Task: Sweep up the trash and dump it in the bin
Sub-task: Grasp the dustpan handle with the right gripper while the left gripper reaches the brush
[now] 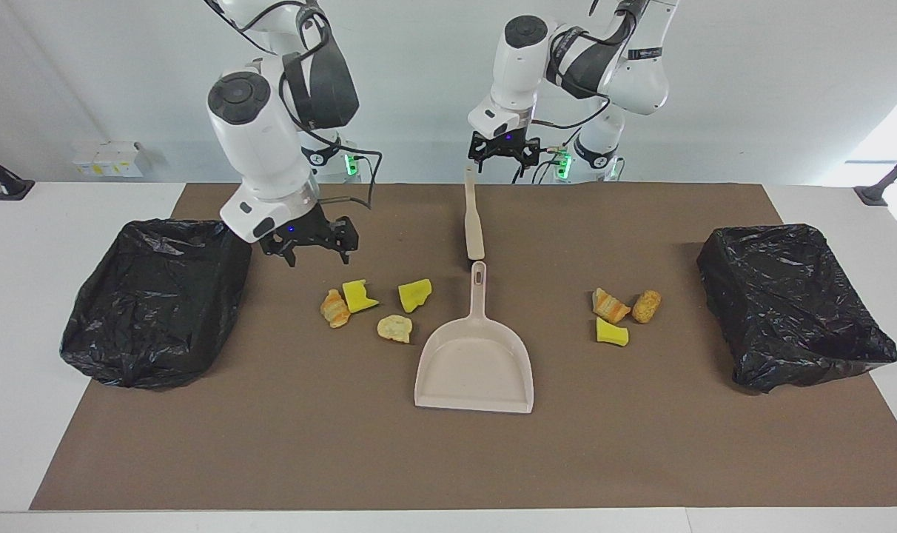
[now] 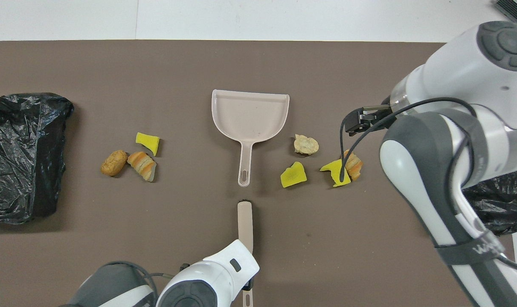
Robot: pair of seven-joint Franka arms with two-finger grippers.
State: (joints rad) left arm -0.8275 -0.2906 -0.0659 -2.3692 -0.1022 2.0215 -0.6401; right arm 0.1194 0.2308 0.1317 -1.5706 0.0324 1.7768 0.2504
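A brown mat (image 1: 271, 444) covers the table, under both claws. Two bins lined with black bags sit on it: one bin (image 1: 156, 300) just beside the right gripper (image 1: 311, 250), toward the right arm's end, the other bin (image 1: 793, 303) well apart from the left gripper (image 1: 502, 157), at the left arm's end.

The beige dustpan (image 1: 474, 366) lies between the two claws' sides of the table, its handle pointing toward the robots. The brush (image 1: 472, 215) lies in line with that handle, its thin end right under the left gripper, which hangs above it with its fingers apart and nothing between them. In the overhead view that claw is mostly hidden by its own arm, but it does not touch the brush.

The right gripper hovers with its fingers spread and nothing in them, over the mat just next to four pieces of trash (image 1: 360, 296): two yellow chunks, an orange lump and a pale lump. The other three scraps (image 1: 613, 311) lie past the dustpan, toward the left arm's end, well apart from both claws.
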